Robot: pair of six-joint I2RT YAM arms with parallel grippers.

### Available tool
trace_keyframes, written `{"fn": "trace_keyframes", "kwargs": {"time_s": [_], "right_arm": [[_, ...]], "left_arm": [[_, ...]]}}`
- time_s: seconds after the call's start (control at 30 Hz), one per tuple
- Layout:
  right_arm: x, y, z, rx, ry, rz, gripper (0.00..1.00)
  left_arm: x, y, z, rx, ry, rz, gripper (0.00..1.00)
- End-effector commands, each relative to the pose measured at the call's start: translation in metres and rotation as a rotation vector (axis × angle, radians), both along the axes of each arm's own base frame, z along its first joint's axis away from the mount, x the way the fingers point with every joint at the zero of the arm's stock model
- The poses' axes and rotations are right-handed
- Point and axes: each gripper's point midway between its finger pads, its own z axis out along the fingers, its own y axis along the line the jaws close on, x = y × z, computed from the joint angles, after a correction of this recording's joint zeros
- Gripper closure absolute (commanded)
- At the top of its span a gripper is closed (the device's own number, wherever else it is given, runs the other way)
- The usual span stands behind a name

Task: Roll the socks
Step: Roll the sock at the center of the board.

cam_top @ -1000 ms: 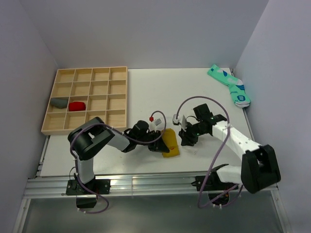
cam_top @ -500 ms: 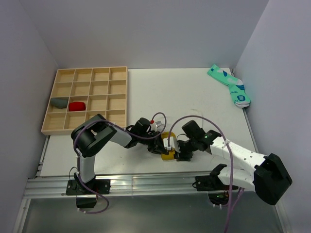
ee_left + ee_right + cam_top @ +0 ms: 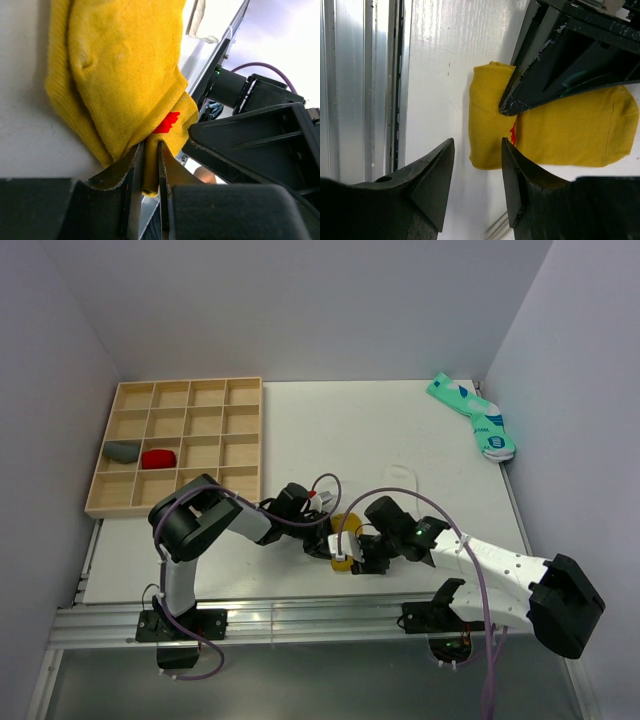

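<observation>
The right gripper (image 3: 478, 143) has swung in beside the left gripper (image 3: 148, 151); its jaws stand apart, with the yellow sock (image 3: 570, 132) just ahead of the fingertips; the left gripper is clamped on the sock's folded edge; roll judged begun, not secured.

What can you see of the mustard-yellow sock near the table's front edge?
The mustard-yellow sock is soft knit with a small red mark near one end. It lies folded over itself on the white table, near its front edge. The left arm's fingers are shut on its folded end beside the red mark. The right arm's fingers stand open close by that end, without gripping it.
</observation>
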Motion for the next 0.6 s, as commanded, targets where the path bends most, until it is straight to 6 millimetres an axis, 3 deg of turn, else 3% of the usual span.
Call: {"fn": "trace_keyframes", "kwargs": {"time_s": [0.0, 0.3, 0.47, 0.57], "right_arm": [[-0.001, 0.002, -0.006, -0.011, -0.014, 0.0, 0.5], [-0.004, 0.003, -0.022, -0.058, 0.002, -0.012, 0.55], [0.004, 0.007, -0.025, -0.065, 0.015, -0.071, 0.81], [0.004, 0.007, -0.026, -0.072, 0.039, -0.077, 0.85]], "left_arm": [[-0.009, 0.014, -0.033, 0.107, 0.062, 0.016, 1.0], [-0.007, 0.01, -0.031, 0.096, 0.068, 0.023, 1.0], [-0.005, 0.01, -0.024, 0.078, 0.063, 0.05, 0.99], [-0.003, 0.012, -0.018, 0.061, 0.05, 0.079, 0.89]]}}
